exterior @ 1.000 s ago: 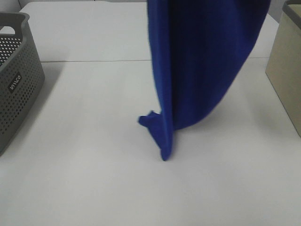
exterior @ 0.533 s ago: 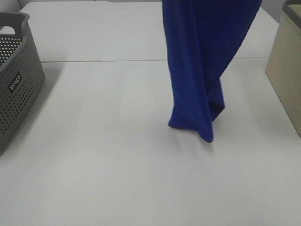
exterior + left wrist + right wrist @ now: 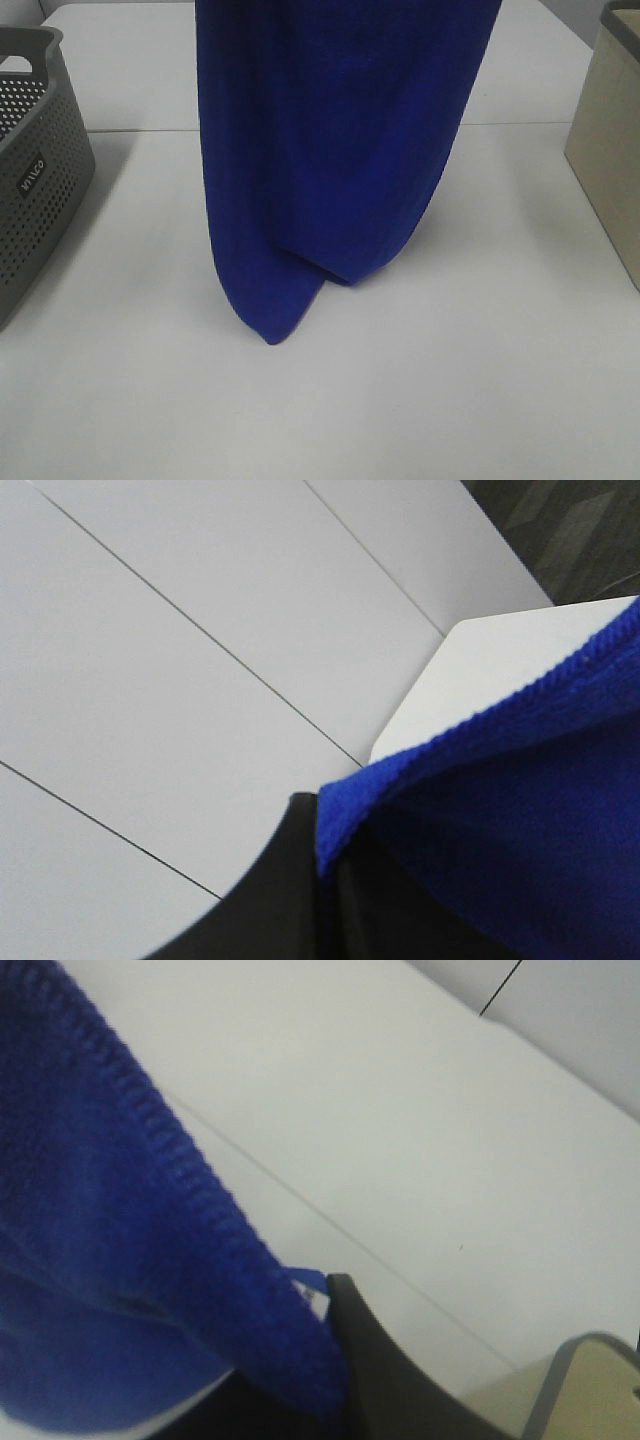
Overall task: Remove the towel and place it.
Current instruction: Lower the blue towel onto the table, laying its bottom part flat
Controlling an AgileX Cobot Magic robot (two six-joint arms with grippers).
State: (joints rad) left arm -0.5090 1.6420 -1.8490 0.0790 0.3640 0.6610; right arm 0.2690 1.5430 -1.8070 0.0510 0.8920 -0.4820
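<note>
The deep blue towel (image 3: 330, 150) hangs down from above the top edge of the exterior high view, spread wide. Its lowest tip touches or nearly touches the white table (image 3: 480, 400) near the middle. Neither gripper shows in that view. In the left wrist view my left gripper (image 3: 325, 880) is shut on an edge of the towel (image 3: 520, 810). In the right wrist view my right gripper (image 3: 330, 1380) is shut on another hemmed edge of the towel (image 3: 110, 1240). A small blue bit peeks out by the dark finger (image 3: 375, 1370).
The grey perforated basket (image 3: 35, 150) stands at the table's left edge. A beige bin (image 3: 610, 150) stands at the right edge and also shows in the right wrist view (image 3: 590, 1390). A seam crosses the table behind the towel.
The hanging towel has opened out much wider and swung to the left. Its lowest tip has moved left and a little toward the front of the table.
</note>
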